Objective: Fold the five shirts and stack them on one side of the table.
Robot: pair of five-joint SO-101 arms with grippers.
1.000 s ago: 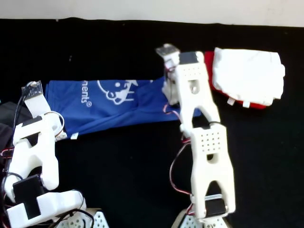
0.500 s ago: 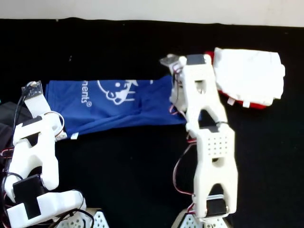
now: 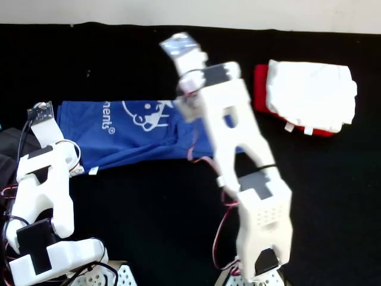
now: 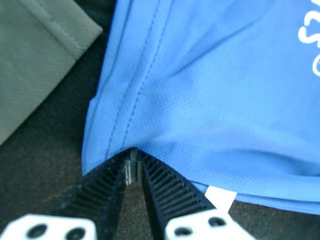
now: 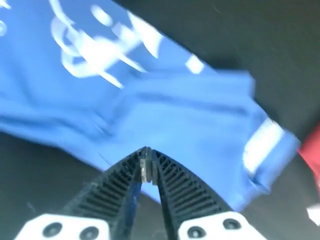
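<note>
High view shows the black table (image 3: 119,53), a blue shirt (image 3: 137,128) stretched out across its middle, and a folded stack (image 3: 309,95) (white over red) just beyond the shirt's end. The left gripper (image 4: 132,167) is clamped on the shirt's hem corner. The right gripper (image 5: 145,167) is above the shirt, jaws pressed together.

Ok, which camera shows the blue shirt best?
High view: the blue shirt lies stretched across the table. Left wrist view gives a hemmed corner at the left gripper; right wrist view, its printed part.
</note>
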